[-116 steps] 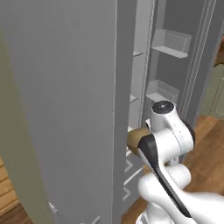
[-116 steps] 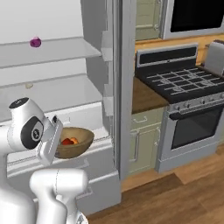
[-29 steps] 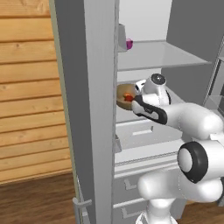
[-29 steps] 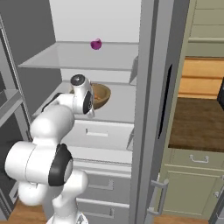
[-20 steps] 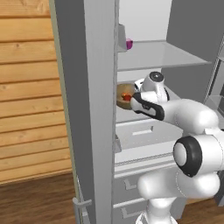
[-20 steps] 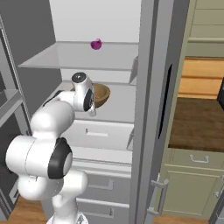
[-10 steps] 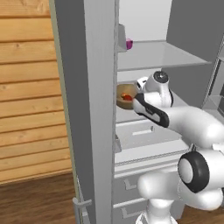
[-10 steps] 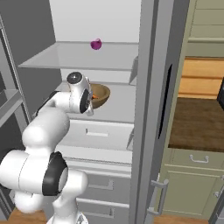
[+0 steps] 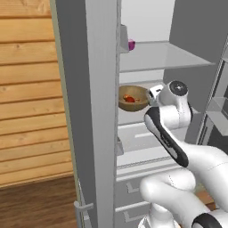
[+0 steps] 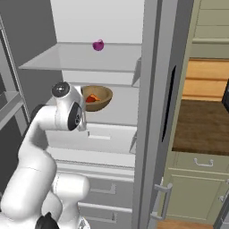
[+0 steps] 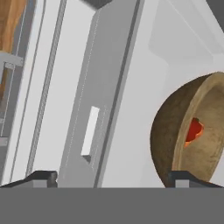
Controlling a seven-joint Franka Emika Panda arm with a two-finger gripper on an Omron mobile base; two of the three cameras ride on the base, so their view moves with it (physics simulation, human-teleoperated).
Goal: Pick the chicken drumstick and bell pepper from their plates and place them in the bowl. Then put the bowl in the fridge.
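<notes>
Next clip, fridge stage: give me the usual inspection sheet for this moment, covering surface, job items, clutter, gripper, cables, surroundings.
Surface: white fridge shelf under a clear glass shelf; drawers below.
Job's things: wooden bowl sits upright on the white shelf inside the fridge. Something red and orange lies in it, likely the bell pepper; the drumstick cannot be told apart.
Clutter: one small purple item on the glass shelf.
Gripper: gripper open, fingertips wide apart, beside the bowl's outer wall, holding nothing.
Cables: nothing seen.
Surroundings: wooden plank wall on one side, sage-green cabinets and a wooden countertop on the other.
</notes>
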